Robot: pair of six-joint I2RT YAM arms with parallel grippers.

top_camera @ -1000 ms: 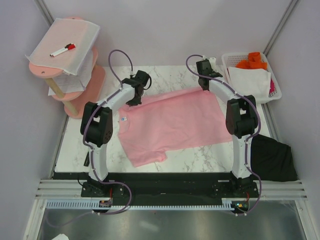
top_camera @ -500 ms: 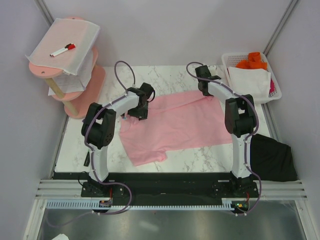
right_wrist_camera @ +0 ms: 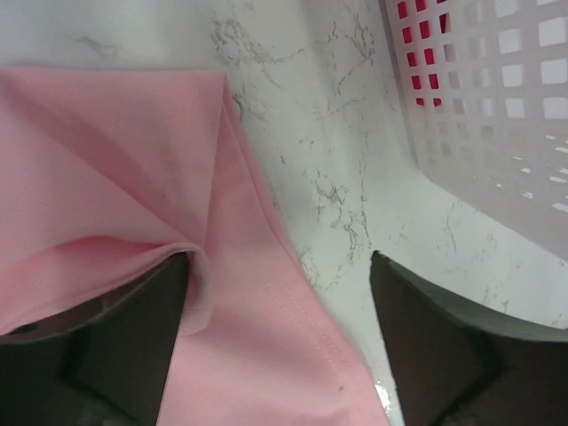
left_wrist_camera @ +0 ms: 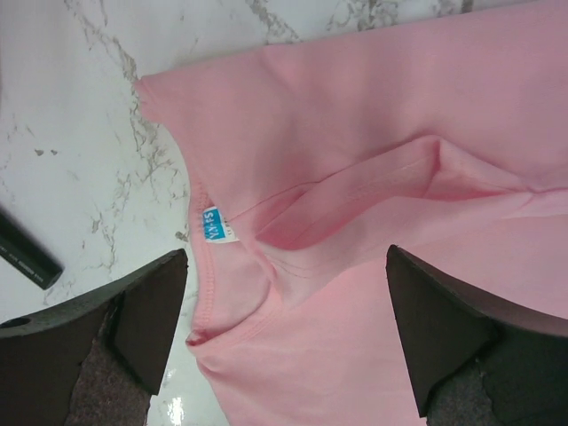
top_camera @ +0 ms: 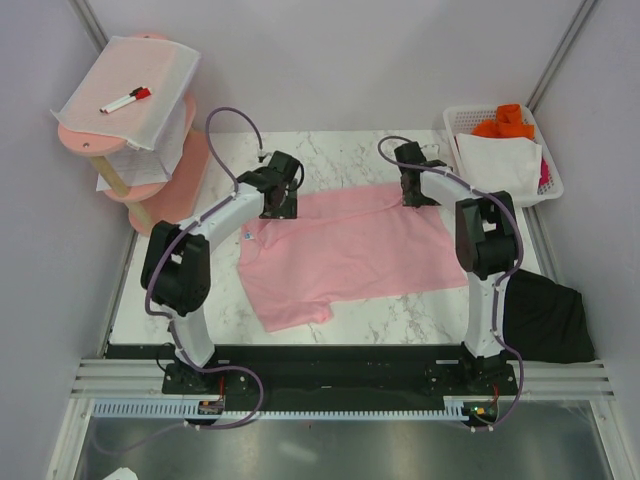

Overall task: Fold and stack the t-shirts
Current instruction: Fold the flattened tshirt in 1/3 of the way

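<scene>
The left claw [left_wrist_camera: 284,266] is spread wide and empty above the collar of the pink shirt [top_camera: 350,245], near its white tag [left_wrist_camera: 211,224]. The right claw [right_wrist_camera: 280,266] is spread too and holds nothing; a raised fold touches one finger at the shirt's far right corner, near the basket [right_wrist_camera: 497,133]. The pink shirt lies across the table [top_camera: 340,150]. The black shirt [top_camera: 545,320] hangs over the near right edge.
</scene>
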